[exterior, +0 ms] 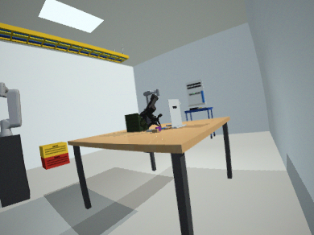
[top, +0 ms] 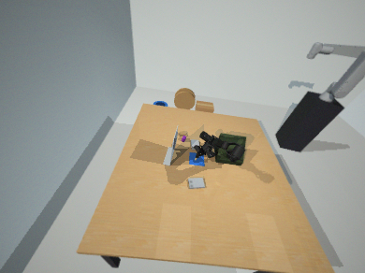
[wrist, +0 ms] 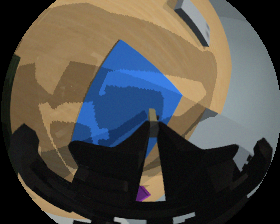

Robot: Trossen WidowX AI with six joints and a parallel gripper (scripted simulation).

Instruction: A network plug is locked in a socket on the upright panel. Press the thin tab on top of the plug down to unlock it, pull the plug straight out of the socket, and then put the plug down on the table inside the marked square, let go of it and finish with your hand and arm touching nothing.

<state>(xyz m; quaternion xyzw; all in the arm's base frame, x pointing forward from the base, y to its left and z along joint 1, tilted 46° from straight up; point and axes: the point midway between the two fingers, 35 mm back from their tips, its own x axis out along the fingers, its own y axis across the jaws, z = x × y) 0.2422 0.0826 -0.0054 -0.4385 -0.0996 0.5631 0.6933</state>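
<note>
My gripper [top: 196,157] [wrist: 153,125] is shut on the plug. The plug [wrist: 153,116], small, with a tan front part and a greyish body, sticks out from between the fingertips in the wrist view. It is out of the socket and over the blue marked square [top: 199,162] [wrist: 120,62], near the square's panel-side edge in that view. Its height above the table is hard to tell; a dark shadow lies on the square. The white upright panel [top: 175,137] [exterior: 174,117] stands apart from the gripper. The plug's tab is hidden or too small to see.
A flat grey-white box [top: 197,182] [wrist: 192,22] lies beyond the square. A small purple thing [top: 183,138] [exterior: 159,128] [wrist: 143,193] lies on the other side. A dark green block [top: 225,155] [exterior: 133,123] is by the arm's base. A whitish piece [top: 194,143] lies near the arm.
</note>
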